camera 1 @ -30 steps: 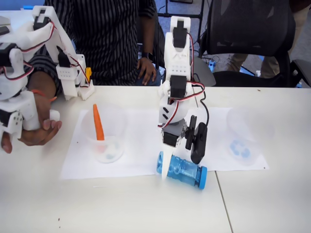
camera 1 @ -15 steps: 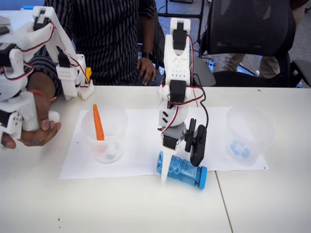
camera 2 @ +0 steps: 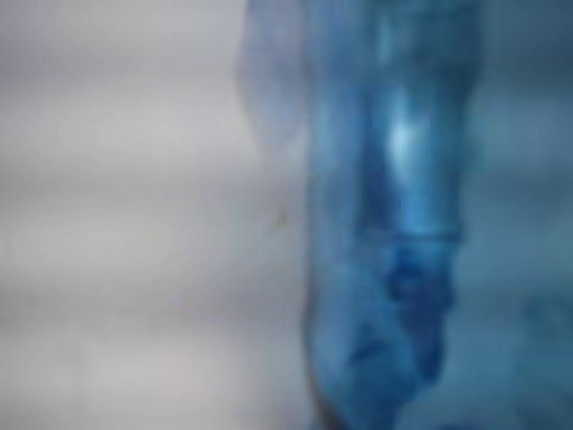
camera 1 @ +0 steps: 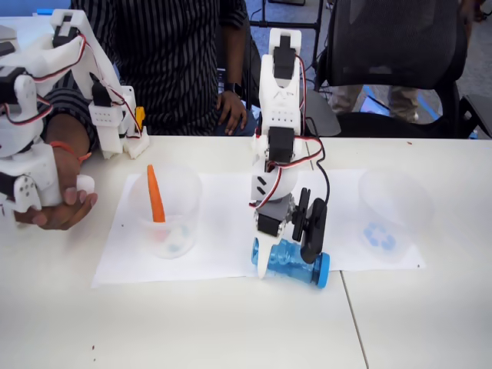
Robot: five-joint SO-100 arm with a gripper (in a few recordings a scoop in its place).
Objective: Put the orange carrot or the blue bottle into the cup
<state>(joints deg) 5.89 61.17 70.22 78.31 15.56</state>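
The blue bottle (camera 1: 292,263) lies on its side on the white paper, blue cap (camera 1: 322,270) to the right. My gripper (camera 1: 288,254) comes down on it from above, white finger on its left end and black wrist camera near the cap, shut on the bottle. The wrist view is a close blur of the bottle (camera 2: 394,224). The orange carrot (camera 1: 155,194) stands leaning in the left clear cup (camera 1: 166,209). The cup (camera 1: 393,215) with the distinct blue swirl mark stands empty at the right of the paper.
A white paper sheet (camera 1: 223,231) lies under both cups and the bottle. A person in a striped shirt (camera 1: 169,61) sits behind the table, and an office chair (camera 1: 400,61) stands at the back right. A table seam (camera 1: 350,323) runs along the front right.
The fingers have closed in on the bottle, and the bottle has shifted slightly up and to the right. The carrot and both cups have stayed put.
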